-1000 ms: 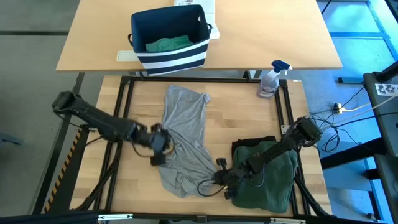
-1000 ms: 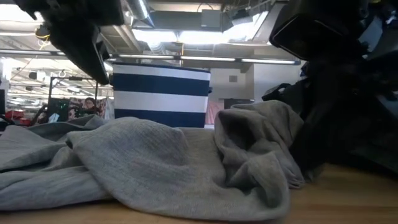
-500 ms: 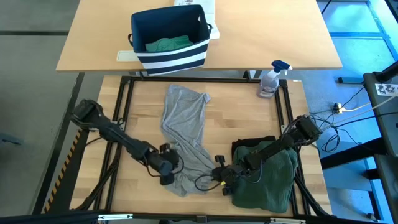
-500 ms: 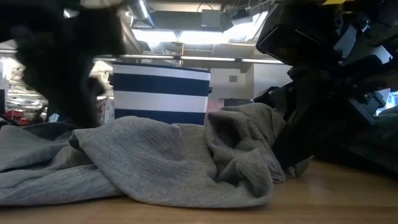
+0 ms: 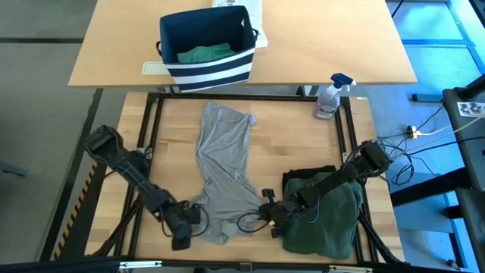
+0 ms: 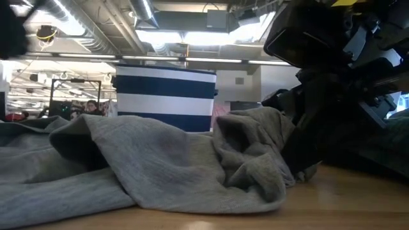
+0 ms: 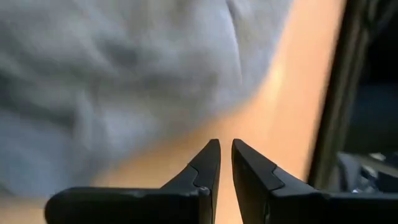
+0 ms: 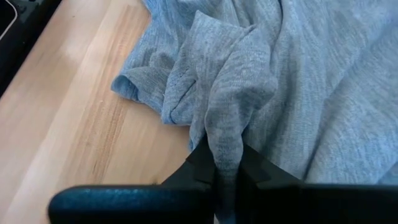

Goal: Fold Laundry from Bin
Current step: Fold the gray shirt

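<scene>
A light grey garment (image 5: pixel 223 159) lies lengthwise on the wooden table, crumpled at its near end (image 6: pixel 160 166). My right gripper (image 5: pixel 267 214) is shut on that near end at its right side. My left gripper (image 5: pixel 186 231) hovers shut over bare wood just left of the garment's near left corner, with nothing between its fingertips (image 7: pixel 225 144). A folded dark green garment (image 5: pixel 326 216) lies under my right arm, on a black one (image 5: pixel 307 173). The bin (image 5: pixel 204 64) stands on the far table with a teal-green garment (image 5: pixel 203 54) inside. My right gripper pinches a bunched fold of the grey garment's near right edge (image 8: pixel 225 146) between its two fingers. The fingers slant down from the table's right side. The fold rises off the wood into the fingers, and the rest of the cloth lies slack on the table (image 8: pixel 298 81).
A spray bottle (image 5: pixel 330 98) stands at the table's far right corner. Black frame rails (image 5: pixel 151 129) run along the table's edges. Bare wood (image 5: pixel 295 140) lies to the right of the grey garment. The striped bin (image 6: pixel 166 96) shows beyond the cloth in the low view.
My left gripper has swept from over the garment's left edge toward the table's near edge and down, tipping steeper, and now sits beside the near left corner. In the low view the grey cloth's left folds now show a raised flap with a dark hollow beneath it.
</scene>
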### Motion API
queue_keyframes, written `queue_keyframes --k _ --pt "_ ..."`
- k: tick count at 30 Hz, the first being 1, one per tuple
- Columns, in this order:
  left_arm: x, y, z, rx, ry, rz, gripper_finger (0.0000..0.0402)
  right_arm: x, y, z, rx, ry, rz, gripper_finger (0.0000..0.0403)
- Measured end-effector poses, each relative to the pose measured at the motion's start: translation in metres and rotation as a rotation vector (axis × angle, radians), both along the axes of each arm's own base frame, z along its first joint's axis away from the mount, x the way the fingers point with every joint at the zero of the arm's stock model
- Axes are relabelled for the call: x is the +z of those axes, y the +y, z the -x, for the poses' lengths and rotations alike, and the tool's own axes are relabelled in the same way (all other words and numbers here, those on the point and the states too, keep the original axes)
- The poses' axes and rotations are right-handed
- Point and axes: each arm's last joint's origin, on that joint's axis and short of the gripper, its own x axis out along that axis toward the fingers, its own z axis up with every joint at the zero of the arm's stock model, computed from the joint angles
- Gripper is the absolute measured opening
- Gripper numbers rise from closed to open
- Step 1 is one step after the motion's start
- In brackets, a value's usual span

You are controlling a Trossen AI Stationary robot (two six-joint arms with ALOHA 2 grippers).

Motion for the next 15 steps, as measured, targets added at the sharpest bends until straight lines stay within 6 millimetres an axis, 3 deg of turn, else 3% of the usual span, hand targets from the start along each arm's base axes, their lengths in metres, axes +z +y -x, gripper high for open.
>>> queue_keyframes --k 6,10,15 --pt "0.002 -0.015 0.017 0.010 0.018 0.022 0.0037 0.000 0.000 0.000 -0.005 0.009 -0.014 0.0021" --pt "0.019 -0.008 0.014 0.058 -0.198 -0.093 0.0037 0.000 0.000 0.000 -0.007 0.012 -0.019 0.0021" --pt "0.041 0.014 0.006 0.194 -0.430 -0.319 0.0036 0.003 0.001 0.001 0.011 0.021 -0.050 0.0021"
